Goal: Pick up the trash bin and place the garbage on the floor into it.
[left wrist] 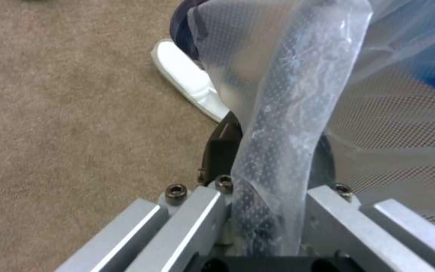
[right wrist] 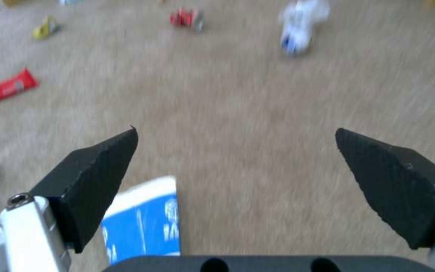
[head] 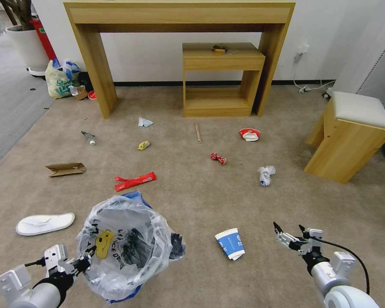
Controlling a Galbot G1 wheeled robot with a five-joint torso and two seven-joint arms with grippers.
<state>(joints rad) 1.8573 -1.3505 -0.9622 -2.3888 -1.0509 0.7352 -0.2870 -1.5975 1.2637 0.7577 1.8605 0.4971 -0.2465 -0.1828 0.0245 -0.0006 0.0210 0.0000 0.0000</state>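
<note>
My left tool (head: 82, 264) is clamped on the rim of the small dark trash bin lined with crinkly clear plastic (head: 126, 246), holding it above the beige short-pile carpet floor (head: 201, 201). My right tool (head: 289, 231) hangs with its fingers spread wide, gripping nothing, near the blue-and-white paper cup (head: 230, 244). A white slipper (head: 45, 223) lies beside the bin. Farther off lie a long red wrapper (head: 135, 181), brown cardboard (head: 66, 169) and a wooden stick (head: 198, 133).

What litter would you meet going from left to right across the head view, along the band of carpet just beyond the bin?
Brown cardboard → long red wrapper → small red wrapper → crumpled white plastic bag. Nearer, the left end effector grips the trash bin; the right end effector hangs open.
</note>
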